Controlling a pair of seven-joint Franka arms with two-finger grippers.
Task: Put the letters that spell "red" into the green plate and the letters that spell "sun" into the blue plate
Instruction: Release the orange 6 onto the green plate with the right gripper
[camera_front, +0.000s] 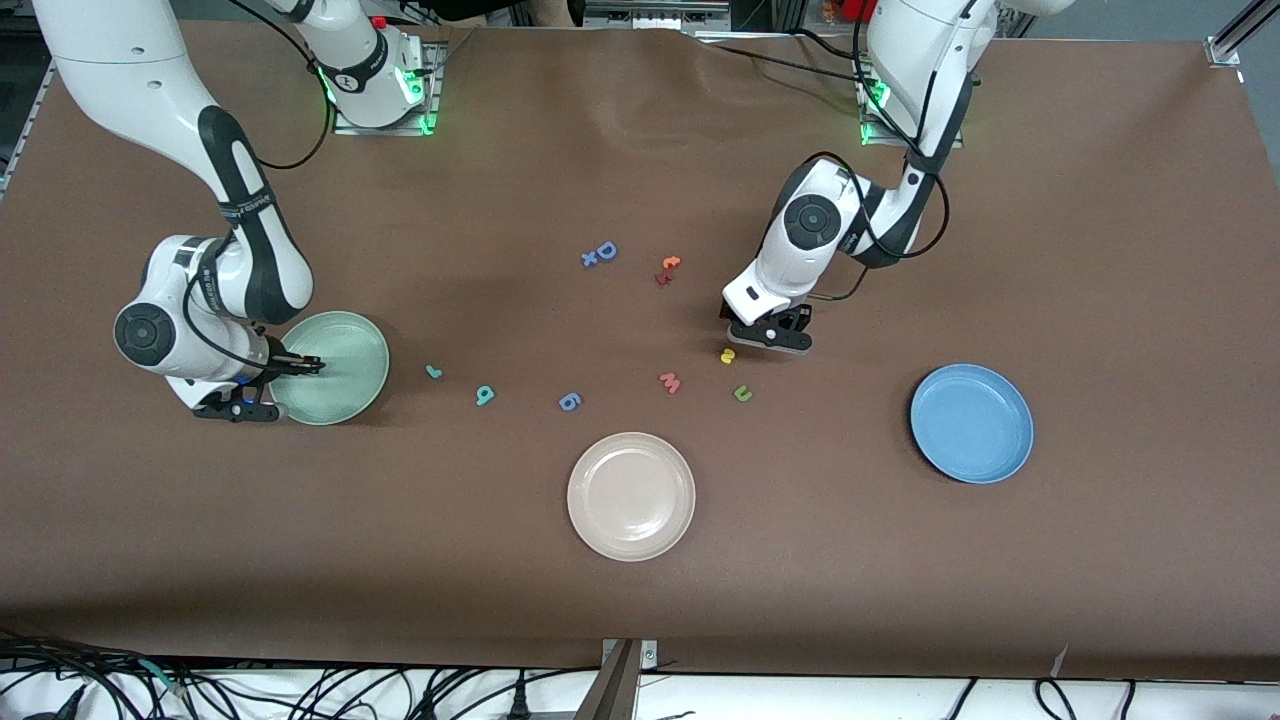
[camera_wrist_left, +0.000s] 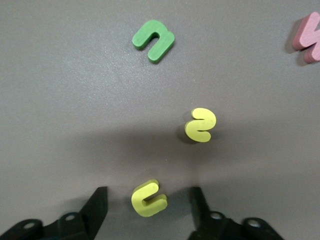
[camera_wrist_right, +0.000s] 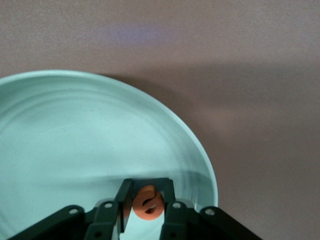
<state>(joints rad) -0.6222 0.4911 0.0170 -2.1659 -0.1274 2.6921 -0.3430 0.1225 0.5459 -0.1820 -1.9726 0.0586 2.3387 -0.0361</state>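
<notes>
Left gripper (camera_wrist_left: 148, 202) low over the brown surface (camera_front: 1000, 600), fingers (camera_wrist_left: 96, 207) spread partly open on either side of the yellow n (camera_wrist_left: 148, 199), not touching it. Yellow s (camera_front: 728, 355) just beside that gripper, flat on the surface; green u (camera_front: 742, 394) a little nearer the front camera; pink m (camera_front: 670, 382) beside the u, toward the right arm's end. Blue plate (camera_front: 972, 423) well apart, toward the left arm's end.

Right gripper (camera_wrist_right: 146, 205) over the green plate (camera_front: 340, 400), fingers (camera_wrist_right: 125, 200) narrowed on the orange e (camera_wrist_right: 148, 203), pinched between them just above the plate's floor.

Teal r (camera_front: 433, 372) and teal d (camera_front: 485, 395) on the surface near the green plate, toward the middle; blue 6 (camera_front: 569, 401) next along. Cream plate (camera_front: 631, 496) nearest the front camera. Blue D (camera_front: 604, 251) and small orange c (camera_front: 670, 263) farther from the camera, mid-surface.
</notes>
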